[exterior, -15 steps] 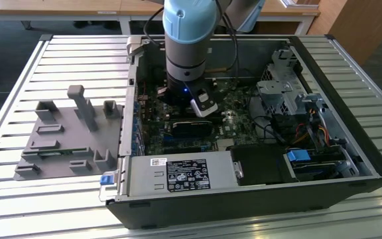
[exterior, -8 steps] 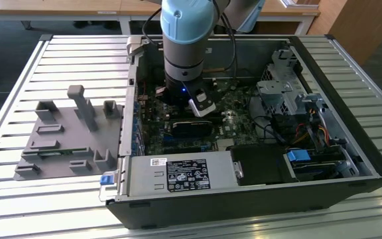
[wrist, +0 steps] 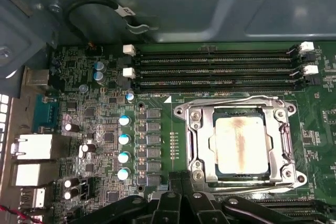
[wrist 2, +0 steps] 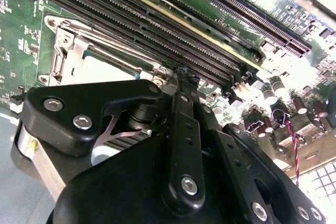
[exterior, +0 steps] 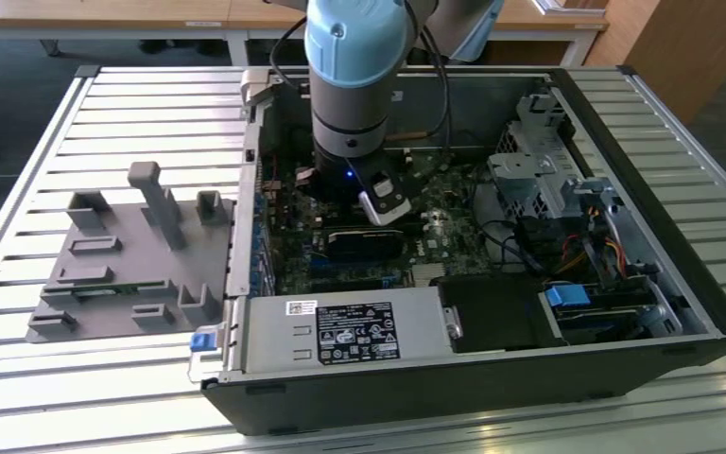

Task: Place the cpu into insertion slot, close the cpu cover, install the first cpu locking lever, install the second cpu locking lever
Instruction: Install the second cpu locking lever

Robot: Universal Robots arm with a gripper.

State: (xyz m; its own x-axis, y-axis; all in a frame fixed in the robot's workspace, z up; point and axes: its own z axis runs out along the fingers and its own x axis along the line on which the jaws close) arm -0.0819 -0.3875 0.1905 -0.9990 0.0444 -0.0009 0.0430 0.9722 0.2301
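Note:
In the first wrist view the cpu [wrist: 241, 145] lies flat in the insertion slot [wrist: 184, 113], its pale face streaked brown. The cpu cover [wrist: 195, 140] is down around it as a metal frame. Thin wire levers run along two opposite sides of the cover [wrist: 231, 99] [wrist: 247, 184]. My gripper [wrist: 182, 182] hovers just beside the socket, shut with nothing between its fingers. The second wrist view has the gripper [wrist 2: 181, 74] tip next to the cover [wrist 2: 68, 51] and the cpu [wrist 2: 102, 69]. In the exterior view the gripper [exterior: 384, 210] hangs inside the open computer case.
Long memory slots [wrist: 215, 69] run beside the socket. A black card [exterior: 363, 246] sits below the gripper in the exterior view. The power supply [exterior: 337, 331], drive cage [exterior: 533, 184] and cables crowd the case. A grey fixture [exterior: 124, 255] rests on the slatted table at the exterior view's left.

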